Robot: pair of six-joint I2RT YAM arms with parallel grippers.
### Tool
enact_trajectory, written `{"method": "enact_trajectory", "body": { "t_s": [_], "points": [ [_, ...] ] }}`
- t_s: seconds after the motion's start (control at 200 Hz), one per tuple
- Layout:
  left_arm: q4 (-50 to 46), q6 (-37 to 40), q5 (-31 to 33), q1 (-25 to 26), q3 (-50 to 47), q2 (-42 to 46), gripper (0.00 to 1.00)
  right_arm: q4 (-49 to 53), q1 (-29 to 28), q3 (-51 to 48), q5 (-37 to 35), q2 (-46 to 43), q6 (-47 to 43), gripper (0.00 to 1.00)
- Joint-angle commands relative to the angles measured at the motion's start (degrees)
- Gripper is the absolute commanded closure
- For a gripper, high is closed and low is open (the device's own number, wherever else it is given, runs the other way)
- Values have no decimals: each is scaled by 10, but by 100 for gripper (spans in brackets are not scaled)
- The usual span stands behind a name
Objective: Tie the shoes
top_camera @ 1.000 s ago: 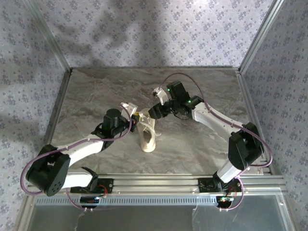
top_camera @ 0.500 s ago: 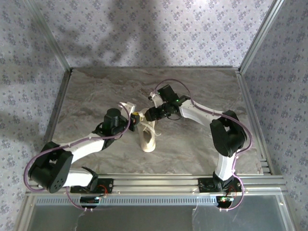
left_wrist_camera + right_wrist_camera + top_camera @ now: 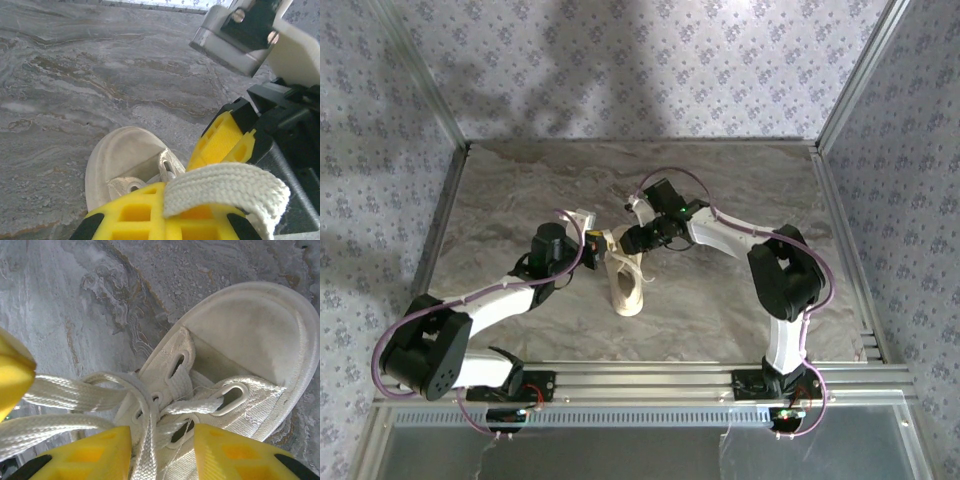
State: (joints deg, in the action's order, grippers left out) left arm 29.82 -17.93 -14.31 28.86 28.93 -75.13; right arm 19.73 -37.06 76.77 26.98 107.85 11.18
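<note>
Top external: marble-look table (image 3: 740, 190), cream sneaker (image 3: 629, 295) at its middle, between arms. Left gripper (image 3: 600, 241) at shoe's far end, clamped on white lace (image 3: 225, 187); right gripper (image 3: 162, 447) fingers apart, straddling lace above eyelets

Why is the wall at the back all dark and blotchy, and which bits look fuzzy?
Top view: soft dark shadows fall across the back wall; the table is evenly lit. Left wrist view: the weave of the lace shows clearly. Right wrist view: the shoe is sharp, and the yellow fingers at the bottom edge are fuzzy.
</note>
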Motion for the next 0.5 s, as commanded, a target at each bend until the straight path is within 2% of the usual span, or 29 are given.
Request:
{"method": "enact_trajectory", "body": {
  "t_s": [0.0, 0.19, 0.335, 0.495],
  "points": [
    [15, -28, -22, -5, 7, -4, 100, 19, -2, 11, 5, 4, -10, 59],
    [-6, -33, -28, -5, 17, -6, 100, -57, 3, -79, 9, -76, -16, 49],
    [-14, -37, -31, -6, 21, -4, 100, -78, 4, -143, 21, -119, -52, 49],
    [-24, -38, -34, -9, 25, -1, 100, -61, 5, -152, 33, -122, -104, 50]
  ]
}}
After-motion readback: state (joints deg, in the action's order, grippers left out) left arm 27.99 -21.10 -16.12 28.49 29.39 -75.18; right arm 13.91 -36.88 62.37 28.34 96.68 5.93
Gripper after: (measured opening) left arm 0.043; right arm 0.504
